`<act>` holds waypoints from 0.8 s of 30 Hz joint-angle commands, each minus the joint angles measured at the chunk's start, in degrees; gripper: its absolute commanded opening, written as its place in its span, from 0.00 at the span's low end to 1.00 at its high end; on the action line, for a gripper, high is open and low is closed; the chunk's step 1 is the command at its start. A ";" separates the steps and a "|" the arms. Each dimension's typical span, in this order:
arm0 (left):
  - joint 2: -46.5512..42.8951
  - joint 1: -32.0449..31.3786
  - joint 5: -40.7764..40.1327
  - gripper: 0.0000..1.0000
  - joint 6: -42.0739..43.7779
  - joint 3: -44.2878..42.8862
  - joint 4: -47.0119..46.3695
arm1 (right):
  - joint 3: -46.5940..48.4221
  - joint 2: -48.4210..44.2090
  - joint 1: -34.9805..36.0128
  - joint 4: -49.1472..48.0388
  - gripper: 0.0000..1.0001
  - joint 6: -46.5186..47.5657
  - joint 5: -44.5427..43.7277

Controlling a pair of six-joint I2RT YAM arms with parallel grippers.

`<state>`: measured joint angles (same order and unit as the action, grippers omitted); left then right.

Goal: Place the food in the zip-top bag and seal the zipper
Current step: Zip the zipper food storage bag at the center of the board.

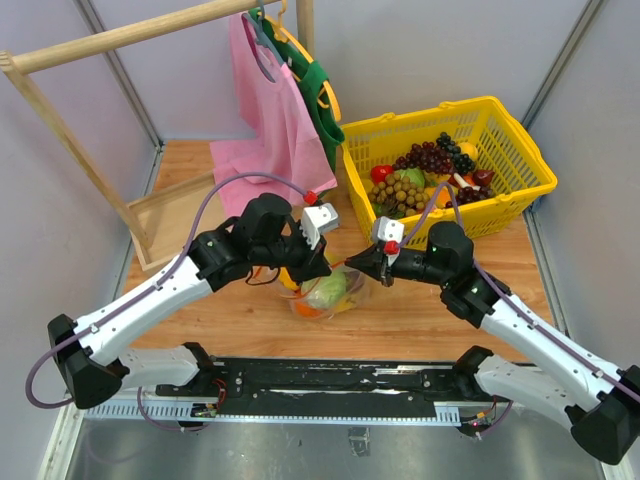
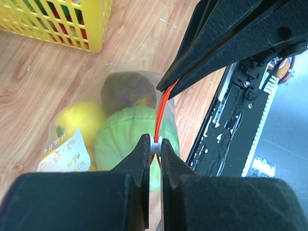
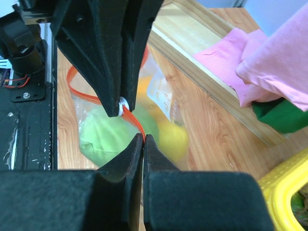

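Note:
The clear zip-top bag [image 1: 325, 292] stands on the wooden table between both arms, with a yellow-green piece [image 2: 127, 139], a yellow piece [image 2: 77, 120] and a dark piece [image 2: 127, 89] of food inside. Its whitish label [image 2: 65, 156] faces the left wrist camera. My left gripper [image 2: 155, 144] is shut on the white slider tab of the red-orange zipper [image 2: 160, 113]. My right gripper [image 3: 143, 138] is shut on the zipper strip [image 3: 134, 120] at its end. The two grippers [image 1: 340, 262] sit close together above the bag.
A yellow basket [image 1: 520, 150] of grapes and other toy produce stands at the back right. Pink [image 1: 270, 110] and green [image 1: 322, 100] cloth bags hang from a wooden rack [image 1: 100, 40] at the back left. The black arm mount rail [image 1: 330, 375] lies along the near edge.

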<state>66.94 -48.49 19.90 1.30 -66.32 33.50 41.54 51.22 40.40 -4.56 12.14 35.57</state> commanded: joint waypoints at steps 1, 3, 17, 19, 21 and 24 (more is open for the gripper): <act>-2.51 -0.11 -3.89 0.07 -2.55 1.38 4.01 | -1.12 -2.67 0.00 -1.22 0.01 -1.87 -9.96; -2.54 -0.11 -4.64 0.06 -3.00 1.55 4.20 | -1.33 -3.39 -0.02 -0.61 0.01 -2.36 -12.16; 0.74 -2.02 0.03 0.00 1.69 -3.19 2.34 | 4.04 1.30 0.02 2.40 0.49 4.54 7.80; 0.69 -2.17 0.73 0.00 1.98 -3.28 1.79 | 4.37 2.29 -0.02 2.27 0.52 5.08 9.41; 0.58 -2.41 1.50 0.00 2.18 -3.37 1.05 | 4.99 3.77 0.02 2.55 0.52 5.39 10.66; 0.65 -3.02 1.87 0.00 2.28 -3.92 0.61 | 6.09 6.47 0.00 3.23 0.47 5.76 12.89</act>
<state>67.68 -50.48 19.46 2.44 -67.55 36.53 44.97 54.94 40.38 -2.13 16.01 43.48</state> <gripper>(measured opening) 0.070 0.498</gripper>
